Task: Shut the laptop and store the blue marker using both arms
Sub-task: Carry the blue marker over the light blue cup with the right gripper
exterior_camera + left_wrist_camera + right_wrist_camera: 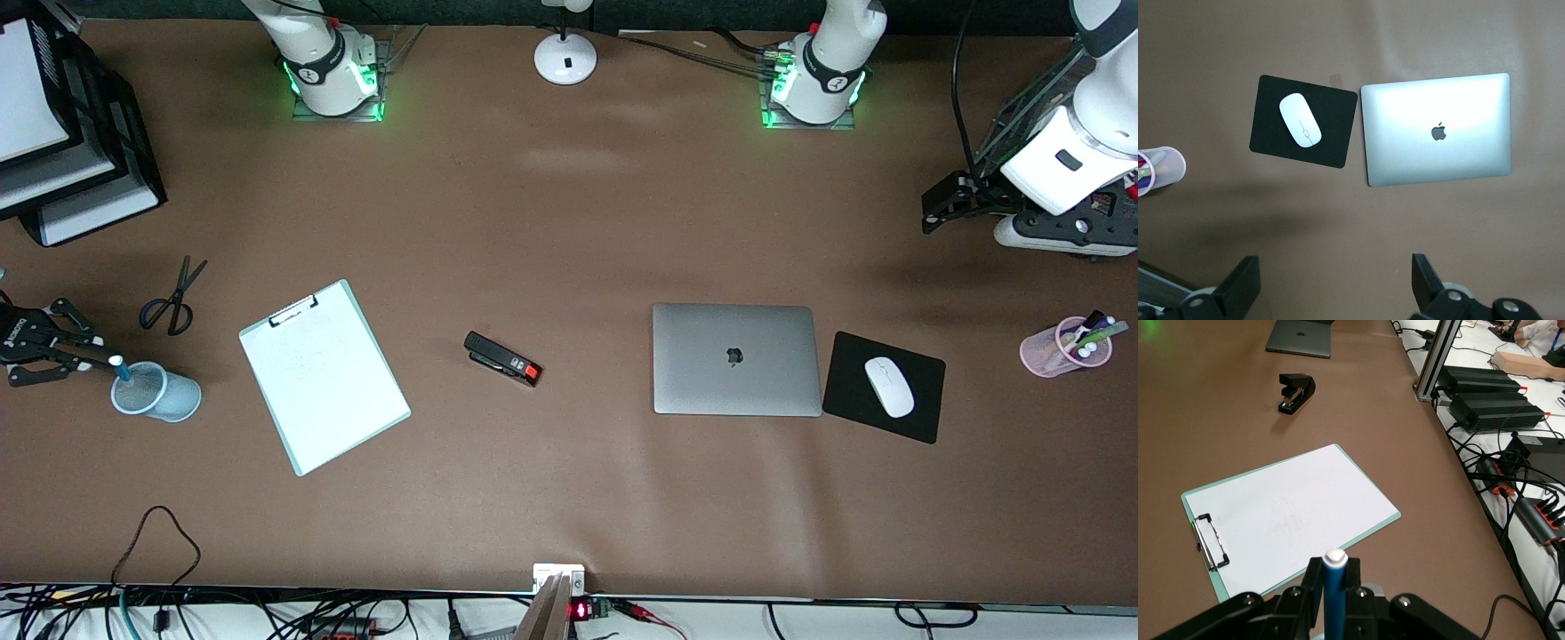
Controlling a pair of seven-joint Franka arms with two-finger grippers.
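Observation:
The laptop (733, 358) lies closed on the table, lid up with the apple logo showing; it also shows in the left wrist view (1438, 130) and at the edge of the right wrist view (1300, 337). My right gripper (100, 354) is at the right arm's end of the table, shut on the blue marker (120, 368). It holds the marker upright, white end up, lower end above the mouth of a light-blue mesh cup (158, 393). The right wrist view shows the marker (1333, 593) clamped between the fingers. My left gripper (929, 212) is open and empty, raised at the left arm's end.
A black mouse pad (853, 369) with a white mouse (889, 386) lies beside the laptop. A pink pen cup (1064, 347) stands toward the left arm's end. A black stapler (502, 358), a clipboard (322, 374), scissors (173, 298) and stacked trays (62, 142) are also on the table.

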